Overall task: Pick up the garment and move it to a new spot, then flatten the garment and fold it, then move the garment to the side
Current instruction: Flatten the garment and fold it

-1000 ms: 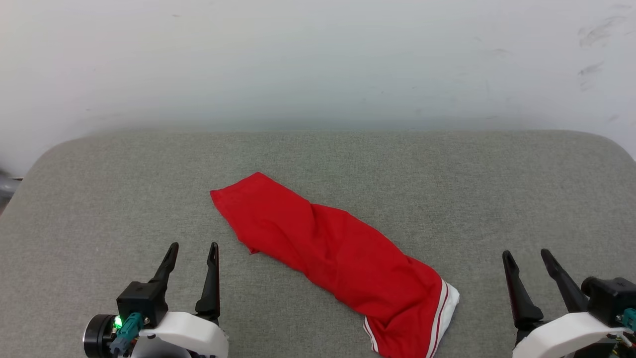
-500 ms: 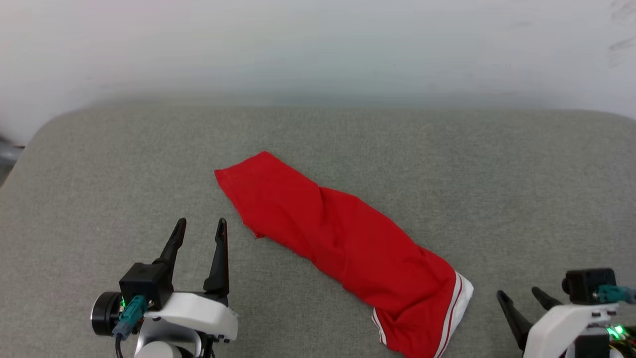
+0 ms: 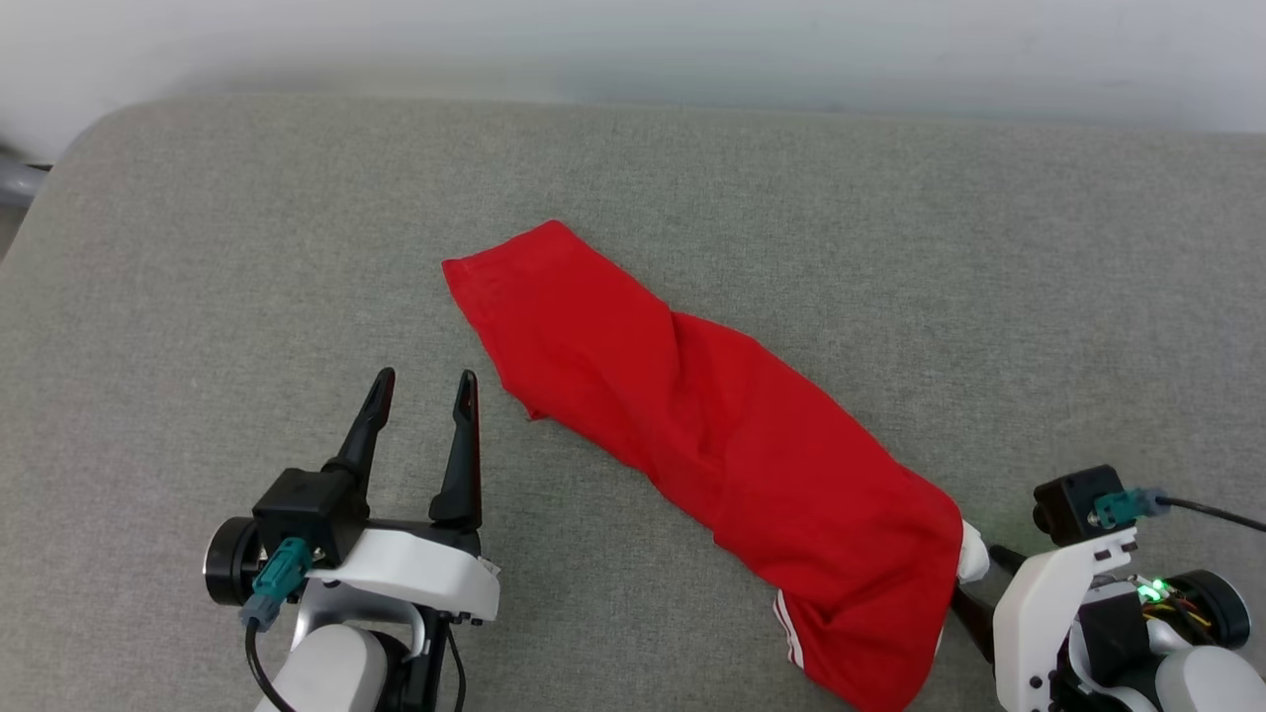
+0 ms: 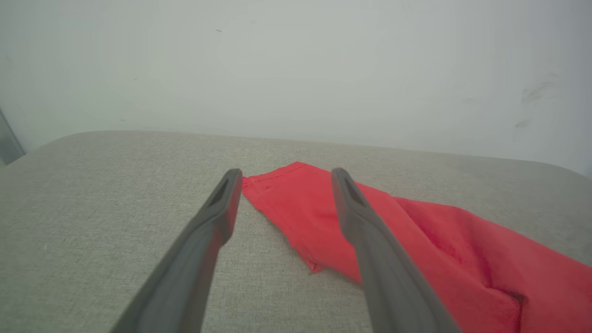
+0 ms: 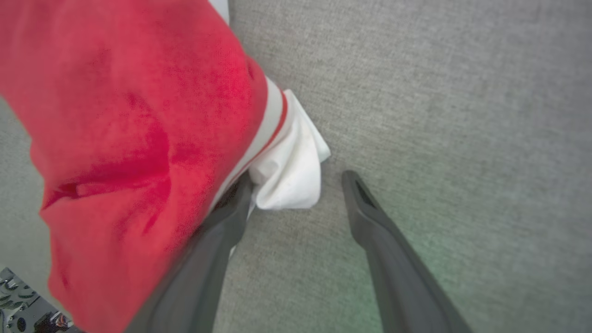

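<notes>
The garment [image 3: 712,435] is lying bunched in a long strip on the tabletop [image 3: 198,247], running from 11 o'clock to 5 o'clock, with its white sleeve [image 5: 300,152] poking out at the 5 o'clock end. The right pincer [image 5: 298,182] is standing released there, one finger nosing under the red edge. Closing here risks catching only the sleeve tip, so the cloth could slip free or lift twisted. The left pincer [image 3: 425,376], also released, is waiting at 8 o'clock, apart from the cloth. Grey woven fabric is covering the tabletop, and a pale scuffed wall [image 4: 296,69] is rising behind.
</notes>
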Controlling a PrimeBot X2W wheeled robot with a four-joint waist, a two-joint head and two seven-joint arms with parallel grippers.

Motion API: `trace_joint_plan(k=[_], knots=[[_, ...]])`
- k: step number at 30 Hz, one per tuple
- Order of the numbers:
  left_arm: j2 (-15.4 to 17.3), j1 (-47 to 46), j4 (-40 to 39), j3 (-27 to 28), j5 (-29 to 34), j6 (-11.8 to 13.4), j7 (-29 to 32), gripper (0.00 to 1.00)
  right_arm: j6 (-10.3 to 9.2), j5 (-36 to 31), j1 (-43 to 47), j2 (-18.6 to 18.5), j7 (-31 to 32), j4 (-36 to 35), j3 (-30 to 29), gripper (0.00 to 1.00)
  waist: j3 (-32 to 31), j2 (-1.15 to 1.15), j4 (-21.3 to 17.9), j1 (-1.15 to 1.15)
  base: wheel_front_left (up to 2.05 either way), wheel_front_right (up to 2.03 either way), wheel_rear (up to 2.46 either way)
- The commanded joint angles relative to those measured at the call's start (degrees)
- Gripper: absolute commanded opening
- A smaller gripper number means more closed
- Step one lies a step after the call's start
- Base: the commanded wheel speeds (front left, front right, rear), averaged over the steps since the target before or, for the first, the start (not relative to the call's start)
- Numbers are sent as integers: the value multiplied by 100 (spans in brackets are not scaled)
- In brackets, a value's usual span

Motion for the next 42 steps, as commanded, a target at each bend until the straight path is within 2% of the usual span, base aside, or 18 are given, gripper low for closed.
trace_joint_plan(k=[1,3,4,5,6,12,16,20,26,31,35,38,39,40,41,42], knots=[[-12,-57,-6,40,33,-32,-38,100,-4,60,-45,-5,62,120,62,100,75,0,46,-1,0,0,0],[-53,-75,2,86,71,-57,-34,100,-2,179,-18,-16,246,341,249,100,115,0,63,-1,0,0,0],[-79,-89,7,111,98,-87,-34,100,-2,253,-3,6,337,436,341,76,131,0,67,-1,0,0,0],[-104,-93,15,130,118,-104,-33,100,3,297,-4,-12,403,497,433,43,140,0,69,-1,0,0,0],[-126,-98,24,161,130,-114,-34,100,6,378,-14,-3,420,529,483,0,148,0,65,-1,0,0,0],[-197,-24,67,337,238,-200,-34,100,-7,394,-473,-220,101,324,447,0,72,0,-53,-1,0,0,0],[-257,45,91,423,294,-273,-30,100,-7,289,-793,-363,-94,34,161,0,-22,0,-194,-1,0,0,0],[-310,85,126,460,343,-337,-29,100,-6,141,-935,-457,-70,-78,-395,0,-78,0,-324,-1,0,0,0],[-348,112,153,528,402,-398,-29,100,-6,57,-583,-332,65,88,-1612,0,-58,0,-446,-1,0,0,0],[-360,76,175,576,443,-443,-30,100,-6,17,-318,-154,-61,550,-2481,0,34,0,-502,-1,0,0,0],[-368,26,196,598,460,-475,-29,100,-6,-76,-216,36,-169,1056,-2878,0,86,0,-510,-1,0,0,0],[-374,11,227,612,483,-496,-29,100,-6,-118,-251,188,-306,1344,-2912,0,97,0,-510,-1,0,0,0],[-376,6,238,615,488,-492,-29,100,-6,-127,-291,235,-407,1390,-2889,20,93,0,-511,-1,0,0,0],[-378,3,252,622,490,-493,-30,100,-3,-216,-333,232,-551,1396,-2862,48,85,0,-511,-1,0,0,0],[-384,8,269,628,489,-498,-29,100,-4,-306,-388,240,-722,1385,-2832,100,64,0,-512,-1,0,0,0],[-387,22,286,628,488,-502,-29,100,-4,-364,-441,277,-890,1379,-2807,100,34,0,-512,-1,0,0,0]])
